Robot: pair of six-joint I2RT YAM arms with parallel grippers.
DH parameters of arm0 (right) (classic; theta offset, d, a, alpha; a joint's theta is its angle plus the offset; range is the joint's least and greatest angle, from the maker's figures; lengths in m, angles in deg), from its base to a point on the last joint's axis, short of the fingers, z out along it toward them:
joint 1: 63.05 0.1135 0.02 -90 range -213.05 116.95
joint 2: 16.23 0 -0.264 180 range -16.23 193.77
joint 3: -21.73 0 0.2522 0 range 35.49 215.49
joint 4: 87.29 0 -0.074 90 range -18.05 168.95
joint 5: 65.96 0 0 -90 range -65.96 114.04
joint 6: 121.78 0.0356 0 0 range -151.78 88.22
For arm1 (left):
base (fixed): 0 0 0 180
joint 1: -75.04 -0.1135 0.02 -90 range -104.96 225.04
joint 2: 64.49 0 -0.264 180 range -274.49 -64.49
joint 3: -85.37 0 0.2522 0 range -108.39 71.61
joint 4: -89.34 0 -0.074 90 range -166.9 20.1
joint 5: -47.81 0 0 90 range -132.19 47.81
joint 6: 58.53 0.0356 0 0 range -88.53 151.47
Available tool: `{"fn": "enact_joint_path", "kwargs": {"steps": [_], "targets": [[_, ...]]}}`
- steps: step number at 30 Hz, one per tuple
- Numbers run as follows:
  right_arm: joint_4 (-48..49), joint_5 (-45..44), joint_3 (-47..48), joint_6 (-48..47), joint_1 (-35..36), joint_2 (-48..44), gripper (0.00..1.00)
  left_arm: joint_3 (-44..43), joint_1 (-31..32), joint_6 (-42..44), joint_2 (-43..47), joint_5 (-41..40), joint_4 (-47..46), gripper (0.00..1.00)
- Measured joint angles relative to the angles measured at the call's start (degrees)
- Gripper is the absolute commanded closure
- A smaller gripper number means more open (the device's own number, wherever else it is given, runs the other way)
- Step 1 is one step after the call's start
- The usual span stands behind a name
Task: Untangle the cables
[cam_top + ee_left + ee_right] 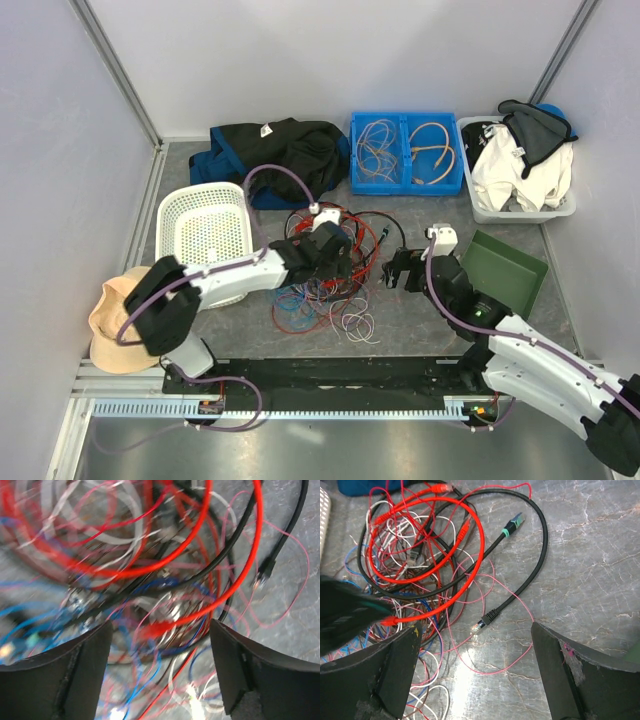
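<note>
The left gripper [160,655] stood wide open, nothing between its black fingers [75,675]. It hung directly over the cables [150,580], a messy heap of thin red, black, white and blue wires. That wrist view was blurred, so whether a fingertip touched any strand could not be told. The right gripper [477,650] was likewise spread wide and empty. It was poised over the grey marbled table [590,555] at the heap's right edge, just above the clear plug on a thicker black cable [485,620].

The step in hand looked like picking a first strand. It would likely go best if the right arm closed on the black cable just behind its plug, where it lay free of the knot. The left arm could press down on the bulk of the heap. A slow pull to the right, away from the heap, would suit, stopping if the whole mass began to drag.

Seen from above, the heap [320,300] sat mid-table between the arms, longer from far to near than across, with pale loops trailing toward the bases. The black cable bulged rightward in an open arc. Its plug pointed back toward the heap and the near edge. A teal-collared black plug [512,526] pointed the opposite way, far and right.
</note>
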State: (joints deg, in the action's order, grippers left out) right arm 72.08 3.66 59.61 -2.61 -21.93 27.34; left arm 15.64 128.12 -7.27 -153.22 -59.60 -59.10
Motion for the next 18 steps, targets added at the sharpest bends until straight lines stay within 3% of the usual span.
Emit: {"fn": "enact_joint_path", "kwargs": {"steps": [5,12,15,18], "targets": [[-0.1,-0.3,0.0,0.0,0.0,-2.4,0.02,-7.0,0.4,3.0,-8.4,3.5,-0.8,0.19],[-0.5,-1.1,0.0,0.0,0.0,-5.1,0.02,-8.6,0.8,5.9,-12.3,5.7,-1.7,0.23],[-0.5,-1.1,-0.1,0.0,0.0,-4.9,0.02,-9.0,0.8,6.8,-13.8,5.8,-1.9,0.28],[-0.6,-1.1,-0.1,0.0,0.0,-4.5,0.02,-10.0,0.8,7.6,-15.3,5.8,-2.2,0.41]]}}
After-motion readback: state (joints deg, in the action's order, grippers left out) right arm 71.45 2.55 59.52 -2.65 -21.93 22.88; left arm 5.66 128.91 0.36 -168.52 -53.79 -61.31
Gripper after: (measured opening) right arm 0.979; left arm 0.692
